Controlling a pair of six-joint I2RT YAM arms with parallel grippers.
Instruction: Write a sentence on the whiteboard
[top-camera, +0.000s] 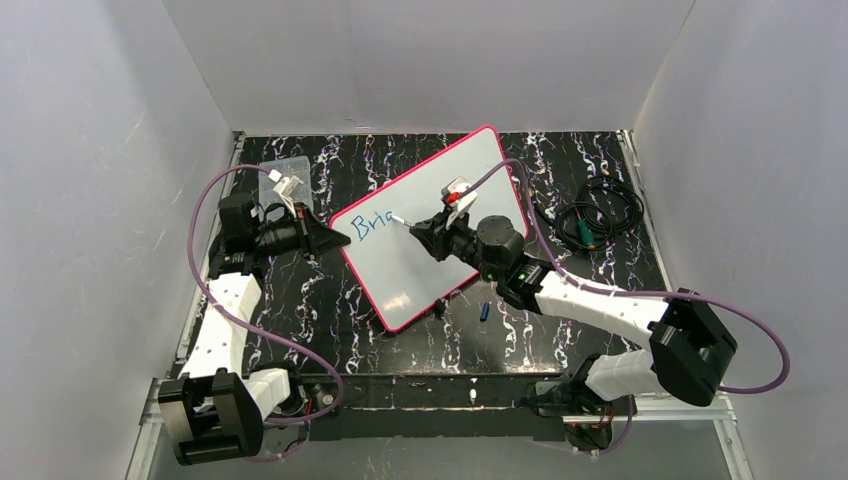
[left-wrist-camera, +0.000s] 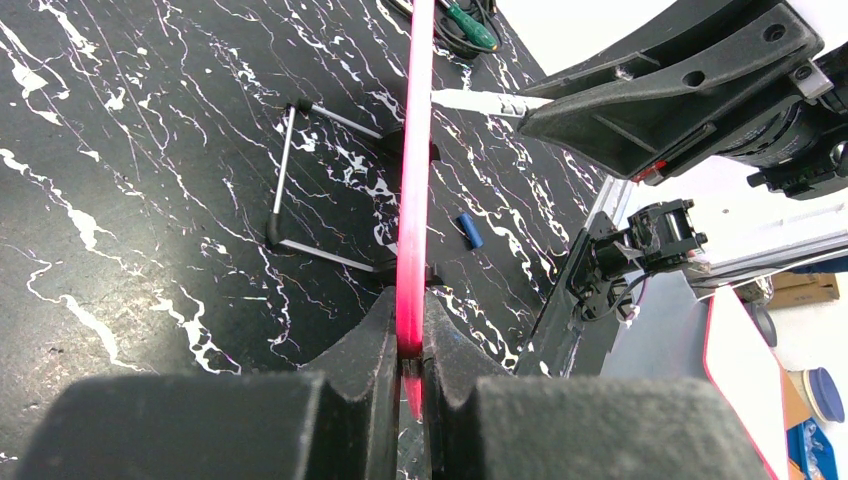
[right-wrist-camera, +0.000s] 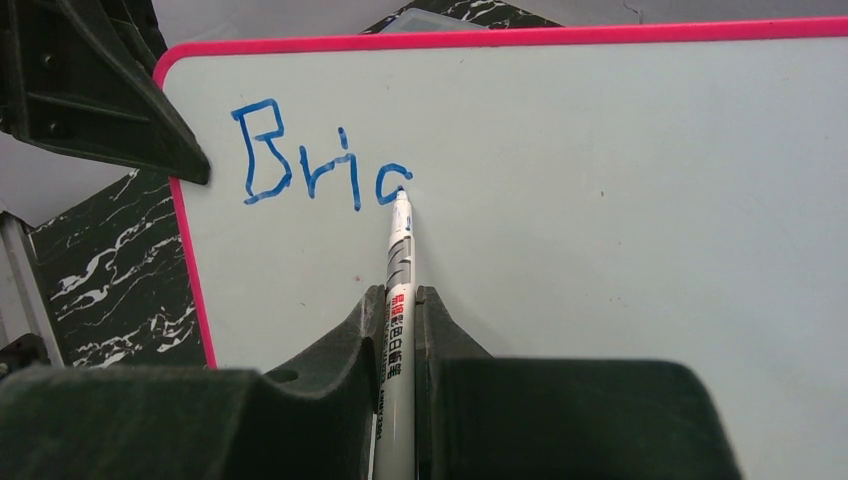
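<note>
Whiteboard (top-camera: 420, 270) stands centre; cable coil (top-camera: 596, 214) crowds far right, plastic box (top-camera: 285, 178) far left

Large white whiteboard with pink-red rim (right-wrist-camera: 620, 200): smooth, faintly glossy face; the rim looks like plastic.
Black white-veined tabletop (left-wrist-camera: 150, 200): smooth, marble-patterned, low sheen.
Left gripper (left-wrist-camera: 408, 312) and right gripper (right-wrist-camera: 400, 298): matt black plastic, grainy.
White marker pen (right-wrist-camera: 400, 250): smooth printed plastic barrel.
Thin wire stand (left-wrist-camera: 283, 170): shiny bare metal rod.
Small clear box (top-camera: 285, 175): transparent plastic.
</note>
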